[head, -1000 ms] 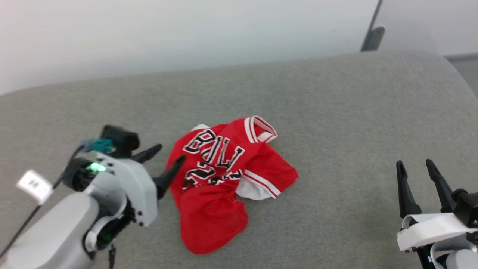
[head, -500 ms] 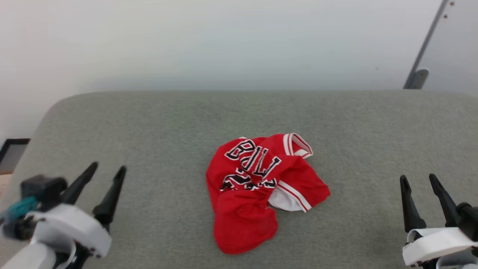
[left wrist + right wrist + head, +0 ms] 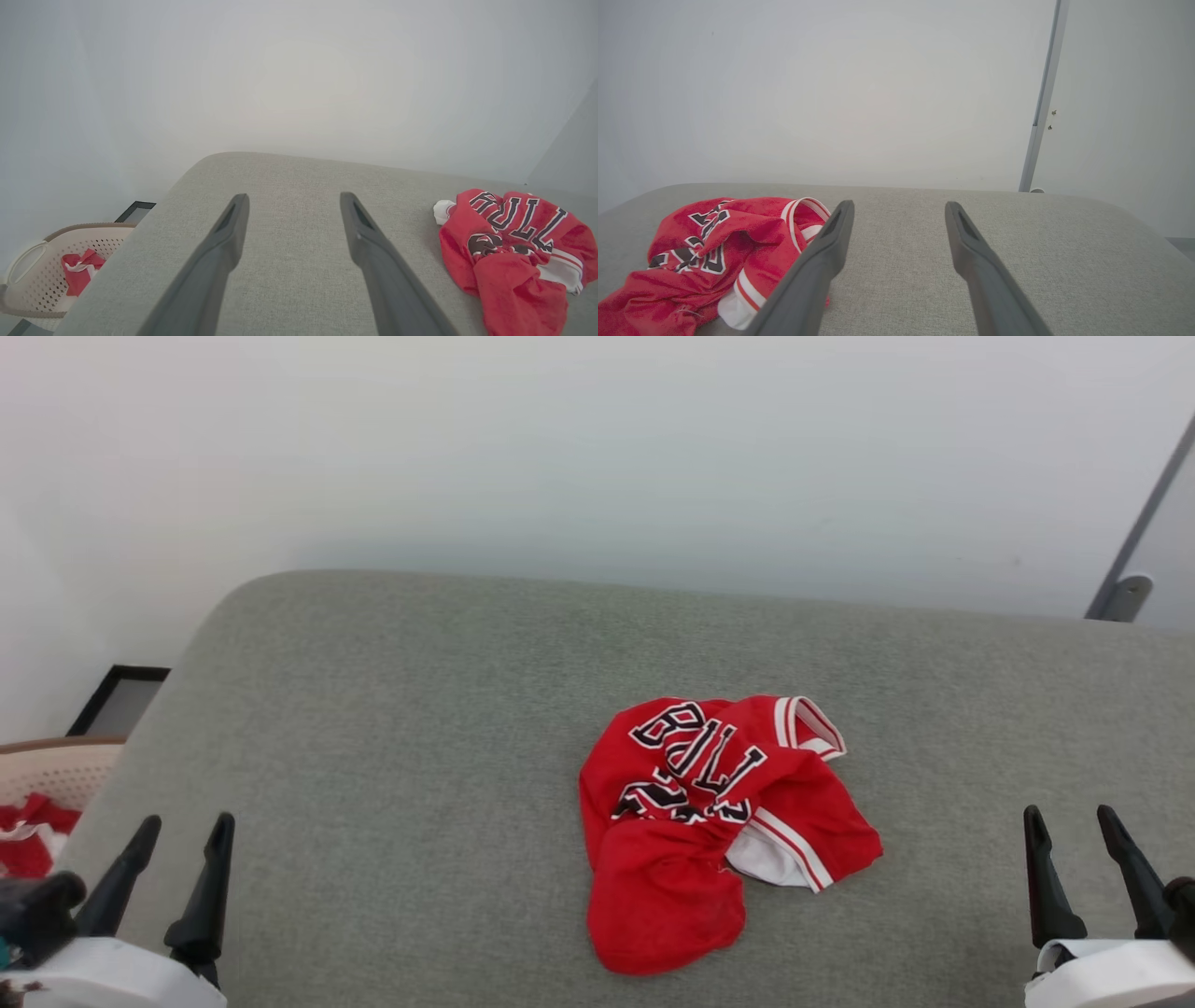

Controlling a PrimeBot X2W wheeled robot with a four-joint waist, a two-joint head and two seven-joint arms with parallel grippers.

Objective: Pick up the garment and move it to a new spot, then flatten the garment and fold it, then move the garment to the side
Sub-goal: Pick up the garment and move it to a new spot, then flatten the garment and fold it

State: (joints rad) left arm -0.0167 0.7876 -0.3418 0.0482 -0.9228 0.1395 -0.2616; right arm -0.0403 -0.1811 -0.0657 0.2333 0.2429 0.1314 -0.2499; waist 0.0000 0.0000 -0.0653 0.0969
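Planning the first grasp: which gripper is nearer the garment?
Right. The right gripper sits a short way right of the garment; the left gripper is much farther off to its left.

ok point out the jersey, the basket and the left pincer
jersey (image 3: 719,831), head view, crumpled red middle
basket (image 3: 100,242), left wrist view, perforated inner wall
left pincer (image 3: 187,821), head view, midway between its open fingertips

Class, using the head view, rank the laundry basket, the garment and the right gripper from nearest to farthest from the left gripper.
Measured from the left gripper:
1. The laundry basket, close by on its left.
2. The garment, crumpled in the middle, to its right.
3. The right gripper, at the far right edge.
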